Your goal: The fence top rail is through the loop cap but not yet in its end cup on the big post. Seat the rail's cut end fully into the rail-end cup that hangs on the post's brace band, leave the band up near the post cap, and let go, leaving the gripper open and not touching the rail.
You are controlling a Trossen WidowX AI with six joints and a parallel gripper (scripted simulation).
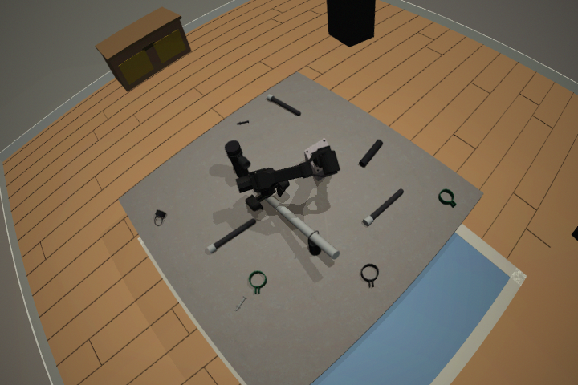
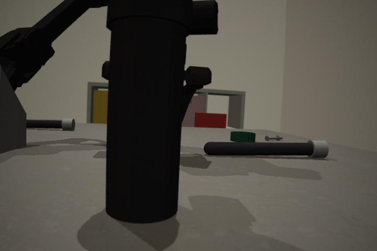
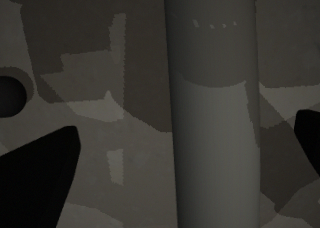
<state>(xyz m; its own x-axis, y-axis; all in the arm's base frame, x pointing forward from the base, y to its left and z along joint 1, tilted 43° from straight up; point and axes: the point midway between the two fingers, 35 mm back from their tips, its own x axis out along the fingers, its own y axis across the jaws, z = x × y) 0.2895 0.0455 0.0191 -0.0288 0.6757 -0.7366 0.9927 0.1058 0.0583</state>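
Note:
The light grey rail (image 1: pixel 301 222) (image 3: pixel 217 153) slants through the loop cap (image 1: pixel 309 240) on its short dark post. Its far end is hidden under my arm in the top view. My gripper (image 1: pixel 268 195) (image 3: pixel 188 128) is open, one finger on each side of the rail, with a gap on both sides in the wrist view. The big black post (image 1: pixel 233 154) (image 2: pixel 144 118) stands upright; it hides the rail in the exterior view. A dark round part (image 1: pixel 243 162) juts from its side, perhaps the end cup. I cannot tell how cup and rail end stand to each other.
Dark rods with pale caps (image 1: pixel 233 235) (image 1: pixel 385 206) (image 2: pixel 257 148) lie around the arm. A rod's rounded end (image 3: pixel 7 97) shows left in the wrist view. Green rings (image 1: pixel 257 279) (image 1: pixel 445 196), a black ring (image 1: pixel 369 273) and bolts (image 1: pixel 242 122) (image 1: pixel 240 303) lie farther out.

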